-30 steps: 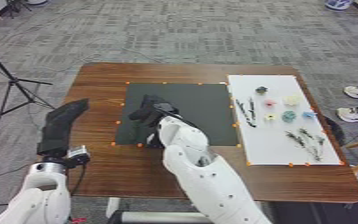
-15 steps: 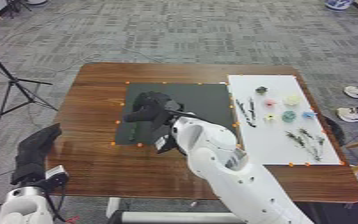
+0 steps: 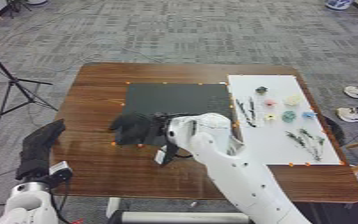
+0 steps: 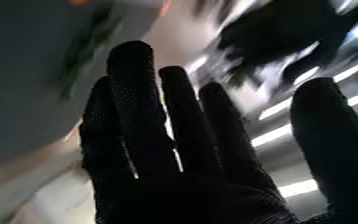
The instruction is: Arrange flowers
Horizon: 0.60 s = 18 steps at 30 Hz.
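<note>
"How is the head view looking?"
"The light is spreading evenly over the brown counter (image 3: 91, 110); the white sheet (image 3: 278, 145) is reflecting brightest, and the right robot hand (image 3: 133, 127) is sinking into the dark mat (image 3: 175, 97)."
"And the right wrist view?"
"Strips of white light (image 4: 300, 188) are glaring behind the right robot hand (image 4: 175, 195), leaving it nearly black."
"Is anything blurring there?"
"The background is smearing, and the green sprig (image 4: 87, 50) is losing its edges, while the glove's mesh is showing faintly."
</note>
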Each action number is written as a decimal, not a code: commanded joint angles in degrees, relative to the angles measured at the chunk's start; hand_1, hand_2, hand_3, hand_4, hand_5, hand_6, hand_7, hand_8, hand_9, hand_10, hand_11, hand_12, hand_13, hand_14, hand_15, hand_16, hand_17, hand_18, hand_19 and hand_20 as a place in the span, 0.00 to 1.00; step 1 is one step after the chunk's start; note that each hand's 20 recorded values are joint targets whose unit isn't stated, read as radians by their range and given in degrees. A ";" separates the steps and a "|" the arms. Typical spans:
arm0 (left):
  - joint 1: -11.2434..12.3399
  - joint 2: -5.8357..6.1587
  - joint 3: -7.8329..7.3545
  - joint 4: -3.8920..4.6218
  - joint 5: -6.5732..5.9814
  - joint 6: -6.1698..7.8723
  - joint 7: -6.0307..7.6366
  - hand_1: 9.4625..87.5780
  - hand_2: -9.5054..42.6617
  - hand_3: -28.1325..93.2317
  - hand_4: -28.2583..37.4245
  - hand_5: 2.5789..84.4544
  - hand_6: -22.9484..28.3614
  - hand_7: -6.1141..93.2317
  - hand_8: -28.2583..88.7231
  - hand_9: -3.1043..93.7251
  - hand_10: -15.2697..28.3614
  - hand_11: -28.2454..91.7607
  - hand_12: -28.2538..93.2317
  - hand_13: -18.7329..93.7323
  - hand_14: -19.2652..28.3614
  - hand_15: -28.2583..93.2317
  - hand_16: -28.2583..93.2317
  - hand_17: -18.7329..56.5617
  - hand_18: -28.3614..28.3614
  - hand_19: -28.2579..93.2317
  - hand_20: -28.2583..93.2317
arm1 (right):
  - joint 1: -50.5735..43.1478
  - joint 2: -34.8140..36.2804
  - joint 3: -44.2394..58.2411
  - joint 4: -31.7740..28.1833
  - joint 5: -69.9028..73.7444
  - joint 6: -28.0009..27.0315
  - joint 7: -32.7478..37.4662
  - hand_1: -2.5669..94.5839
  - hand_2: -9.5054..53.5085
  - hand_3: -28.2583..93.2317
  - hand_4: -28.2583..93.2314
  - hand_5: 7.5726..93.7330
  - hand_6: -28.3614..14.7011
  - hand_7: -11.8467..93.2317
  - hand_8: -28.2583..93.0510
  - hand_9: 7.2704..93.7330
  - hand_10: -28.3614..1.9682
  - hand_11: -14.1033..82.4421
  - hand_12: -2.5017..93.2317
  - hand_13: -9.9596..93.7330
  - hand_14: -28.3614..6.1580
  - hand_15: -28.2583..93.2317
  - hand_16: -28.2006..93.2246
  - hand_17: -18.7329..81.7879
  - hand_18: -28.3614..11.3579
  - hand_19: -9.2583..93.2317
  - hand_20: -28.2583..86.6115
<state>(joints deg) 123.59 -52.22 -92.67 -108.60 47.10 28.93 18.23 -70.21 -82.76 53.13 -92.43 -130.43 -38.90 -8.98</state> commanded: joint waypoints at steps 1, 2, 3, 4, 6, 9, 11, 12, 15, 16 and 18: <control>-0.52 -0.64 0.85 -0.61 -0.60 -0.64 1.34 0.16 0.24 0.83 0.05 0.55 0.49 0.23 0.18 0.51 0.64 0.38 0.33 0.45 0.68 0.31 0.25 0.31 0.62 0.24 0.36 | 1.07 -3.74 0.34 2.57 -7.46 1.02 -3.85 0.19 0.34 0.86 0.14 0.22 0.53 0.34 0.16 0.45 0.51 0.21 0.12 0.63 0.22 0.73 0.47 0.39 0.03 0.75 0.71; -0.57 -0.68 0.85 -0.77 -0.60 -0.70 1.40 0.16 0.24 0.83 0.05 0.55 0.49 0.23 0.18 0.51 0.64 0.38 0.33 0.45 0.68 0.31 0.25 0.31 0.62 0.24 0.36 | 1.08 -3.89 0.22 2.89 -7.80 1.64 -3.79 0.19 0.34 0.86 0.14 0.21 0.53 0.34 0.16 0.45 0.52 0.21 0.12 0.64 0.22 0.73 0.47 0.40 0.03 0.76 0.71; -0.73 -0.67 0.91 -0.86 -0.54 -0.93 1.35 0.16 0.24 0.83 0.05 0.54 0.49 0.23 0.18 0.51 0.64 0.38 0.33 0.44 0.68 0.30 0.25 0.31 0.62 0.24 0.36 | 1.13 -4.30 0.40 3.50 -8.86 2.18 -4.45 0.19 0.34 0.86 0.15 0.21 0.53 0.34 0.16 0.45 0.52 0.21 0.12 0.64 0.23 0.73 0.47 0.40 0.03 0.76 0.71; -0.96 -0.65 1.10 -0.87 -0.44 -1.10 1.38 0.16 0.24 0.83 0.05 0.54 0.49 0.23 0.18 0.51 0.64 0.38 0.33 0.44 0.68 0.30 0.25 0.31 0.62 0.24 0.36 | 1.26 -4.75 0.78 3.94 -10.20 1.42 -5.25 0.19 0.34 0.86 0.15 0.21 0.53 0.34 0.16 0.44 0.52 0.21 0.12 0.64 0.23 0.74 0.47 0.40 0.03 0.76 0.71; -1.57 -0.67 1.51 -0.87 -0.10 -1.24 1.27 0.15 0.24 0.83 0.05 0.54 0.49 0.23 0.18 0.51 0.64 0.38 0.33 0.44 0.67 0.30 0.25 0.31 0.62 0.24 0.35 | 1.27 -5.10 0.67 4.43 -12.51 2.31 -5.97 0.19 0.34 0.86 0.15 0.21 0.53 0.34 0.16 0.44 0.52 0.21 0.12 0.64 0.23 0.74 0.47 0.40 0.03 0.76 0.71; -6.79 -0.69 4.90 -0.24 1.21 0.48 -0.95 0.15 0.24 0.83 0.05 0.54 0.49 0.23 0.18 0.51 0.64 0.38 0.33 0.44 0.68 0.30 0.25 0.31 0.62 0.24 0.35 | 1.57 -5.16 0.07 4.77 -16.63 2.87 -7.04 0.19 0.34 0.86 0.15 0.21 0.53 0.34 0.16 0.43 0.52 0.21 0.12 0.64 0.23 0.74 0.47 0.40 0.03 0.77 0.72; -7.96 -0.74 5.65 -0.43 1.68 0.77 -1.26 0.15 0.23 0.83 0.05 0.54 0.49 0.23 0.18 0.51 0.64 0.38 0.33 0.44 0.68 0.30 0.25 0.31 0.62 0.24 0.35 | 1.57 -5.18 -0.08 4.90 -19.69 2.93 -8.16 0.18 0.34 0.86 0.15 0.21 0.53 0.33 0.16 0.43 0.52 0.21 0.12 0.65 0.23 0.74 0.47 0.40 0.03 0.77 0.72; -7.57 -0.77 5.44 -0.69 1.67 0.62 -0.85 0.15 0.23 0.83 0.05 0.55 0.49 0.23 0.18 0.51 0.64 0.38 0.33 0.44 0.68 0.30 0.25 0.31 0.62 0.24 0.35 | 1.53 -5.21 -0.03 5.19 -21.42 3.50 -9.15 0.18 0.34 0.86 0.15 0.21 0.53 0.33 0.16 0.43 0.52 0.21 0.12 0.65 0.23 0.75 0.47 0.40 0.03 0.77 0.72; -7.61 -0.77 5.30 -1.03 1.64 -0.06 -0.53 0.15 0.23 0.83 0.05 0.55 0.49 0.23 0.18 0.51 0.64 0.38 0.33 0.44 0.67 0.30 0.25 0.31 0.62 0.24 0.35 | 1.59 -5.23 0.25 5.84 -24.94 3.61 -10.40 0.18 0.34 0.86 0.15 0.21 0.53 0.33 0.16 0.43 0.53 0.21 0.12 0.65 0.23 0.75 0.47 0.41 0.02 0.78 0.72; -6.12 -0.73 4.29 -1.33 1.31 -0.82 0.22 0.15 0.23 0.83 0.05 0.55 0.49 0.23 0.18 0.51 0.64 0.38 0.33 0.44 0.67 0.30 0.25 0.31 0.62 0.24 0.35 | 1.57 -5.42 0.42 6.04 -25.84 3.09 -10.38 0.18 0.34 0.86 0.15 0.21 0.53 0.33 0.16 0.43 0.53 0.21 0.12 0.66 0.23 0.75 0.47 0.41 0.01 0.78 0.73; -5.25 -0.73 3.71 -1.49 0.82 -1.34 0.77 0.15 0.23 0.83 0.05 0.55 0.49 0.23 0.18 0.51 0.64 0.38 0.33 0.44 0.67 0.30 0.25 0.31 0.62 0.24 0.35 | 1.60 -5.43 0.56 6.48 -27.47 3.10 -10.83 0.18 0.33 0.86 0.15 0.21 0.53 0.33 0.16 0.43 0.53 0.21 0.12 0.66 0.23 0.76 0.47 0.41 0.01 0.79 0.73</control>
<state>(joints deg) 117.70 -52.27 -86.78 -108.58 48.17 28.99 18.01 -69.35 -87.65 53.42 -87.24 -154.40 -36.25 -18.53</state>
